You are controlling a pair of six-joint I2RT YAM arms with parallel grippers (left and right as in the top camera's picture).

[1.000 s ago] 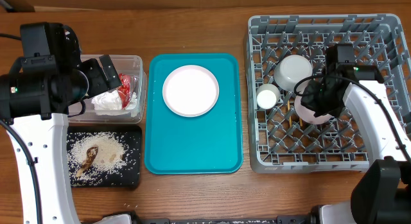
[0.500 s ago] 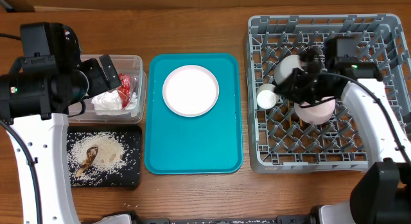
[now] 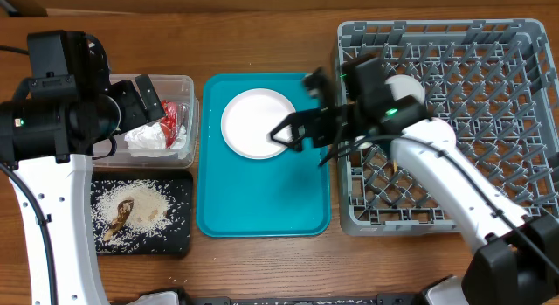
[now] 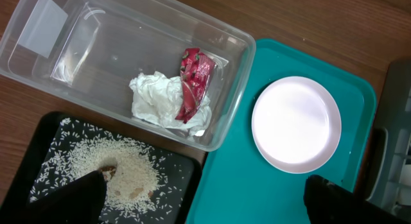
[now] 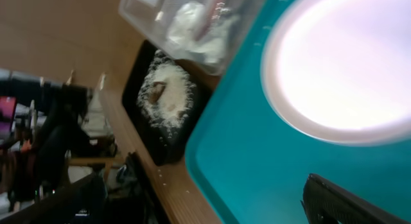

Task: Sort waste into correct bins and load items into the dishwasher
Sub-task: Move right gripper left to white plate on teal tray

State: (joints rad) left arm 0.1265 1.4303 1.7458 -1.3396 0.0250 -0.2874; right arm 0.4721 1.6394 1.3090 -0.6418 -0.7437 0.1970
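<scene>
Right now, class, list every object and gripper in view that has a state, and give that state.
plate, empty, flat on the teal tray
clear tub, holding napkin and red wrapper
napkin, crumpled
black tray, strewn with rice and brown scraps
dish rack, right half bare
left gripper, open, empty
right gripper, open, empty, over the teal tray

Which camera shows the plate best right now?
Left wrist: the whole plate shows sharp on the teal tray. Overhead, the right claw overlaps its edge; right wrist shows it blurred and cropped.
</scene>
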